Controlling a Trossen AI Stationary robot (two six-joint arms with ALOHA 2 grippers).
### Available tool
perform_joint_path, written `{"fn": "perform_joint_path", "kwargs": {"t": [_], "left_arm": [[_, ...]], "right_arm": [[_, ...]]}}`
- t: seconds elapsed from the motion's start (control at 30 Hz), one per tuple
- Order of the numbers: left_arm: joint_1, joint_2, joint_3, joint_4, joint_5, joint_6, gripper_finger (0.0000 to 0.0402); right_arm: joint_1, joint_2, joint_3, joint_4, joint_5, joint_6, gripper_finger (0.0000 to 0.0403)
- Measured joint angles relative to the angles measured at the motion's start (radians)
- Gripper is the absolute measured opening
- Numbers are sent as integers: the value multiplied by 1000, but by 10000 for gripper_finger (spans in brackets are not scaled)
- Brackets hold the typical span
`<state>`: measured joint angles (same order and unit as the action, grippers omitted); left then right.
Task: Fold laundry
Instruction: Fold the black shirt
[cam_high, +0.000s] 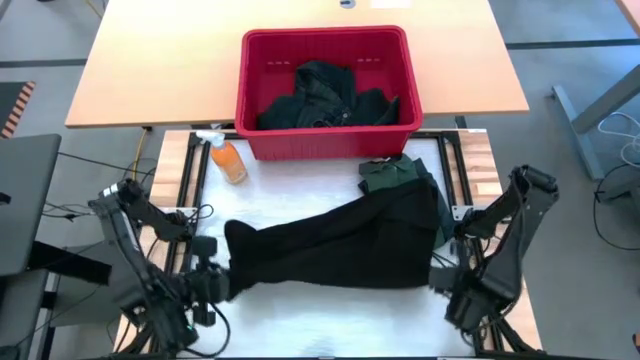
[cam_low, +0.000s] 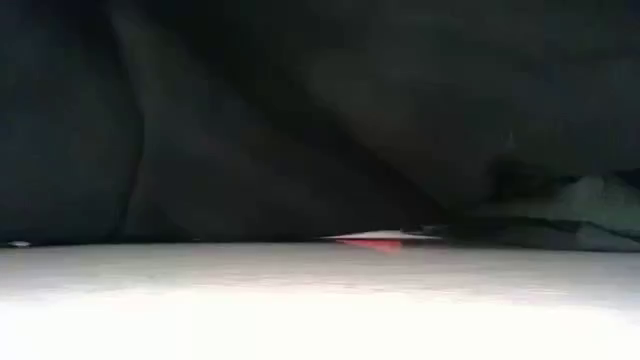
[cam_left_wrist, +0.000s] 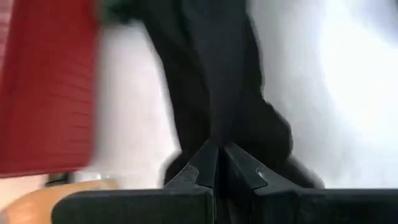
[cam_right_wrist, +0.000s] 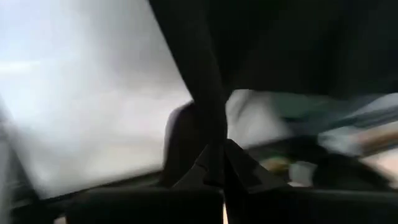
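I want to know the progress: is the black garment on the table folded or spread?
Spread: the black garment lies stretched between both shut claws, not doubled over.

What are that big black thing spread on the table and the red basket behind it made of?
The black garment looks like soft matte woven or knit cloth: it drapes and creases where the left gripper and right gripper pinch its ends. The red basket appears to be rigid molded plastic, going by its even colour, straight walls and slotted sides.

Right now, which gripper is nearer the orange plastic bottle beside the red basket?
Left. The left gripper grips the black garment below the orange plastic bottle; the right gripper holds its far end.
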<state>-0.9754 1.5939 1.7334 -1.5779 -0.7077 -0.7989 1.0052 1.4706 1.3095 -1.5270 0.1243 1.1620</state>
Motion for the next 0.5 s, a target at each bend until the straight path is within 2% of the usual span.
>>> {"fn": "perform_joint_path", "kwargs": {"t": [0.03,0.1,0.23,0.4,0.5], "left_arm": [[6,-11,29,11,-27,45,0],[14,-36,80,19,-57,152,0],[73,-92,161,10,-97,229,0],[137,-153,183,6,42,244,0],[150,-192,183,6,70,279,0]], "right_arm": [[-2,0,41,-54,23,12,12],[-20,-33,94,-26,97,-75,12],[-73,-70,181,-49,265,-107,11],[-109,-53,253,-42,297,-230,11],[-132,-55,304,-43,295,-338,11]]}}
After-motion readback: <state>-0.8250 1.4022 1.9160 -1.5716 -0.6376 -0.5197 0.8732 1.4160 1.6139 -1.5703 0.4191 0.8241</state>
